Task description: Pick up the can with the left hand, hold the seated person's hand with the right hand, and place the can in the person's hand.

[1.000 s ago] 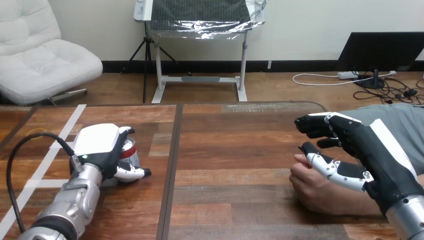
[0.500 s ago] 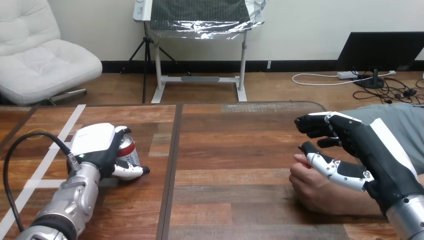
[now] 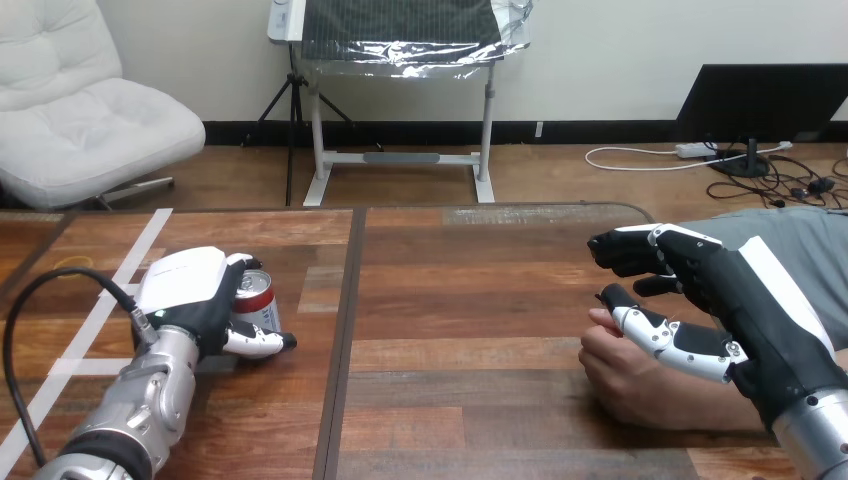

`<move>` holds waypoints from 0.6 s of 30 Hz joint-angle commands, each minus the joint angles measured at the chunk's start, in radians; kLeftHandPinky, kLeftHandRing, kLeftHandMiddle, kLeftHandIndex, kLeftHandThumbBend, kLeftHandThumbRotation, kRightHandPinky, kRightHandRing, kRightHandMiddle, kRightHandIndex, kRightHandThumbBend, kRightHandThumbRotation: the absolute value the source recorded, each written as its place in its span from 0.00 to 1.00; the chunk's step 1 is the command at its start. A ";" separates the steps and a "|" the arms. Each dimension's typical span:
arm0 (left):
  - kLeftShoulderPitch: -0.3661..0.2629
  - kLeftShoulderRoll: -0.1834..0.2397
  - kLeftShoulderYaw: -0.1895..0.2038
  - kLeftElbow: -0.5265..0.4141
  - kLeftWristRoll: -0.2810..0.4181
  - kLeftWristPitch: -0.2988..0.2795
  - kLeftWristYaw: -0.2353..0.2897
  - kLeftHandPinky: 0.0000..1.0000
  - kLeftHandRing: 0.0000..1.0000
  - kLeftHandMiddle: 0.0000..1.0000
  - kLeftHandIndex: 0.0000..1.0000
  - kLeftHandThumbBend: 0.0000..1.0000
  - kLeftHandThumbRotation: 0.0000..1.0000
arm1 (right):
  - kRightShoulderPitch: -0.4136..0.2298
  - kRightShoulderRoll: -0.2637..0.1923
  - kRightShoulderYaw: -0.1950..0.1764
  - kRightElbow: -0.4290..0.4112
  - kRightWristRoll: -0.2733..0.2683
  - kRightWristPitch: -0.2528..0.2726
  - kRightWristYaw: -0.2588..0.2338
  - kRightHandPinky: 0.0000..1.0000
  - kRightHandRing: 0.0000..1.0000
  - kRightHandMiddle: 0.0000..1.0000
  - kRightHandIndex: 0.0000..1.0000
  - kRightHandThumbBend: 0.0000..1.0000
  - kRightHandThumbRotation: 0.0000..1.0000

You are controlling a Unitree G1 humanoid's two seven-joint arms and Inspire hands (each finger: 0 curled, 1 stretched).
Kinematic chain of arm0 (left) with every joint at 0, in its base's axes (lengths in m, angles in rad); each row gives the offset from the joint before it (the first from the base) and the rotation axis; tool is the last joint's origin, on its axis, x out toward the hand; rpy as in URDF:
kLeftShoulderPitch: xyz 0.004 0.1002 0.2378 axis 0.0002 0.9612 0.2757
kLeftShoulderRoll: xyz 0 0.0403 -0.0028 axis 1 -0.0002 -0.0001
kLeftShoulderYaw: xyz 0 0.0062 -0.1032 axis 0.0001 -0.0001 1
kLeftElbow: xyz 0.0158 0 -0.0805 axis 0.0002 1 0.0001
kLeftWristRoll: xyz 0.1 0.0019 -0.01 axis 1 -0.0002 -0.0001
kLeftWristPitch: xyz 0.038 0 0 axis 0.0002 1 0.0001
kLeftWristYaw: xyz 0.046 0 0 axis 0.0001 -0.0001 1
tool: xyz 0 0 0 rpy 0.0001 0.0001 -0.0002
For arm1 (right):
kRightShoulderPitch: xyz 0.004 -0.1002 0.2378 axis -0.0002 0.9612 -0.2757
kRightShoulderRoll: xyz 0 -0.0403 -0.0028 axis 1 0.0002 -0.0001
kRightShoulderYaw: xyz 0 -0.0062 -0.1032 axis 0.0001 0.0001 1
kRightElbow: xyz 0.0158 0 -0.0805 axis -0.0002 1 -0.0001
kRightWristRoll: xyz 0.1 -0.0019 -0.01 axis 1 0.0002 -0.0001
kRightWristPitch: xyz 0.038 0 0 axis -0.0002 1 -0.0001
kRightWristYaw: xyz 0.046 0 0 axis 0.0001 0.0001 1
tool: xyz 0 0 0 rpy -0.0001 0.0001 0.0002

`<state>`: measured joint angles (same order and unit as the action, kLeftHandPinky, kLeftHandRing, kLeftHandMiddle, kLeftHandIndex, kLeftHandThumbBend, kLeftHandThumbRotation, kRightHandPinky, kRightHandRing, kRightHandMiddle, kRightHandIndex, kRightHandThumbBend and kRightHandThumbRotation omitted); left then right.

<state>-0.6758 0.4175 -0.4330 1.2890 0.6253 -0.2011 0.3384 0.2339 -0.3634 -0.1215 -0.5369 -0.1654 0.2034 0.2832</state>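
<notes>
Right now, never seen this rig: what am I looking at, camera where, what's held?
One camera on a humanoid robot's head looks down across a brown wooden table. The black-and-white machine hands on silver forearms are its own. Its left hand is curled round a red and silver can at the left. Its right hand is over the person's hand, which rests loosely closed on the wood at the right; whether it grips it I cannot tell.

My left arm (image 3: 130,410) comes in from near left, left hand (image 3: 190,290) low, back up, fingers and thumb curled round the can (image 3: 258,298). My right arm (image 3: 815,440) near right, right hand (image 3: 745,295) raised over the person's hand (image 3: 625,375).
</notes>
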 commanded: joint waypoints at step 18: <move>-0.015 -0.010 0.076 -0.004 -0.086 -0.057 0.020 0.41 0.46 0.53 0.55 0.70 0.00 | -0.043 -0.035 -0.017 -0.045 -0.001 -0.015 -0.002 0.63 0.71 0.71 0.70 0.34 0.00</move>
<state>-0.6685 0.4133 -0.3750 1.2891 0.5543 -0.2326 0.3384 0.2339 -0.3846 -0.1218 -0.5423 -0.1696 0.2037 0.2836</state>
